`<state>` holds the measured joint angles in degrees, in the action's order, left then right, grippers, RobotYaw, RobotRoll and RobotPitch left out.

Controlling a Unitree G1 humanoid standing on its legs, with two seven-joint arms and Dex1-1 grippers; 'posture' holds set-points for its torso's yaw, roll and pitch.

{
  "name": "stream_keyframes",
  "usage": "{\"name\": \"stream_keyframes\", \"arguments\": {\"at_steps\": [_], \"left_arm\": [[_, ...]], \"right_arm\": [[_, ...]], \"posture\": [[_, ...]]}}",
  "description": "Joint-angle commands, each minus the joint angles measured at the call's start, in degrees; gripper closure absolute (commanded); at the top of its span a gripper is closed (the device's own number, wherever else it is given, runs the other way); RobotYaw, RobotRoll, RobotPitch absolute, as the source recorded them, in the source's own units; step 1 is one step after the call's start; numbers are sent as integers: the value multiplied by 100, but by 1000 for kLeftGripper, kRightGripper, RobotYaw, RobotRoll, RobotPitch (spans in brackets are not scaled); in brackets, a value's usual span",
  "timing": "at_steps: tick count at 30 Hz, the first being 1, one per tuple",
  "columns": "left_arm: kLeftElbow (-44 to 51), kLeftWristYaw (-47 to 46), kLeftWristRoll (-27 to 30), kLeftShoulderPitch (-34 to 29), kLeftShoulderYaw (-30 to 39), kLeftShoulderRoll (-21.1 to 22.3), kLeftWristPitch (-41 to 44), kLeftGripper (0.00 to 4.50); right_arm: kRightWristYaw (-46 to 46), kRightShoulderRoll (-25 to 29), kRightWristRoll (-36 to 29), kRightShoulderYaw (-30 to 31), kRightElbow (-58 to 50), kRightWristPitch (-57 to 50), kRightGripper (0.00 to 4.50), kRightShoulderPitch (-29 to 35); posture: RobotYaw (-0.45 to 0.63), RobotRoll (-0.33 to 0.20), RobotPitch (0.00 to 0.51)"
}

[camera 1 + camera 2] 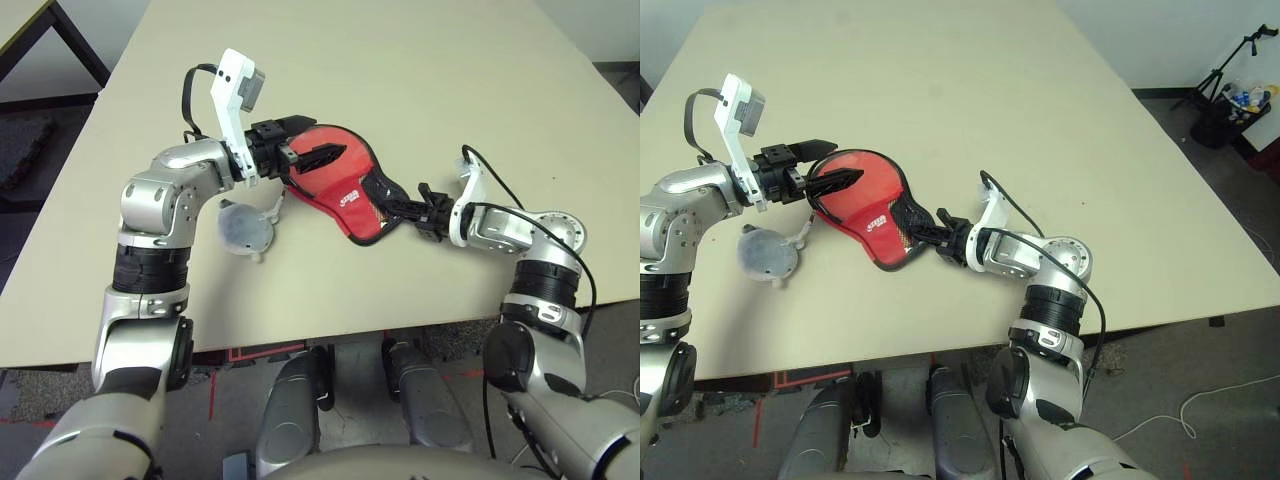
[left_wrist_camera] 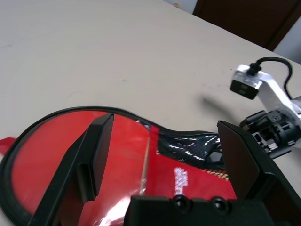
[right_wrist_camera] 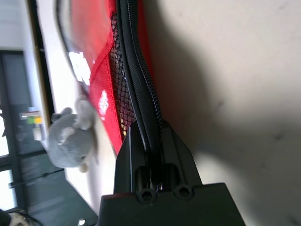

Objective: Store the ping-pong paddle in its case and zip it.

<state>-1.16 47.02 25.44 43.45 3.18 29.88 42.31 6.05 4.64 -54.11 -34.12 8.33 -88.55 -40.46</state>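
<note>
Red case flat on the table, nearer its front edge than its back, round end toward the table's left side. Contents not discernible. Right gripper clenched on the case's black zipper edging at the narrow end, angled slightly downward. Left gripper spread wide, level over the round end. Grey lump just beside the case.

table: beige, bare top | grey lump: near left front edge
</note>
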Motion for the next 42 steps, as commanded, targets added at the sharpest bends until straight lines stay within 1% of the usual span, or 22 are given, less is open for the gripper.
{"name": "stream_keyframes", "arguments": {"at_steps": [1,4,6,11,13,14,15,16,20,23,29,32,38,42], "left_arm": [[62,-13,27,-133,-36,10,-32,0],[107,-38,39,-168,-36,2,-22,0],[112,-49,45,-186,-39,-9,-28,0],[61,-35,23,-189,-89,-50,-76,0],[39,-21,13,-183,-104,-58,-92,0],[22,-16,7,-178,-105,-63,-102,0],[5,-10,2,-172,-109,-64,-113,0],[-15,-2,-3,-167,-118,-65,-126,0],[-64,38,-18,-153,-164,-65,-165,0],[-122,72,-28,-127,-187,-58,-193,0],[-206,101,-36,-91,-234,-82,-244,0],[-241,109,-26,-70,-251,-95,-255,0],[-241,118,-21,-75,-272,-109,-257,0],[-270,120,-33,-67,-277,-115,-272,0]], "right_arm": [[300,34,-76,-166,-714,-393,4475,388],[549,124,-528,-191,-1189,-395,4475,704],[853,208,-976,-222,-1623,-395,4475,1037],[1802,514,-2419,-438,-2351,-395,4476,1717],[2816,1159,-4084,121,-2601,549,4476,2423],[3287,1613,-4990,520,-2755,1141,4476,2815],[3555,1960,-5559,828,-2933,1623,4477,3141],[3574,2249,-5807,1044,-3142,1976,4478,3434],[3183,3085,-5889,1496,-3926,3027,4478,4431],[2875,3562,-5889,1762,-4496,3733,4479,5147],[2391,4418,-5889,2414,-5413,5021,4482,6134],[2070,4985,-5889,2700,-5764,5478,4484,6603],[1817,5603,-5889,2961,-5803,6008,4487,6803],[1913,5688,-5889,3079,-5608,6107,4487,6473]], "posture": [[-10,0,240],[-19,0,242],[-26,0,244],[-44,0,249],[-57,0,252],[-61,0,252],[-66,0,254],[-70,0,255],[-84,0,258],[-101,0,261],[-112,0,264],[-117,0,266],[-120,0,270],[-119,0,269]]}}
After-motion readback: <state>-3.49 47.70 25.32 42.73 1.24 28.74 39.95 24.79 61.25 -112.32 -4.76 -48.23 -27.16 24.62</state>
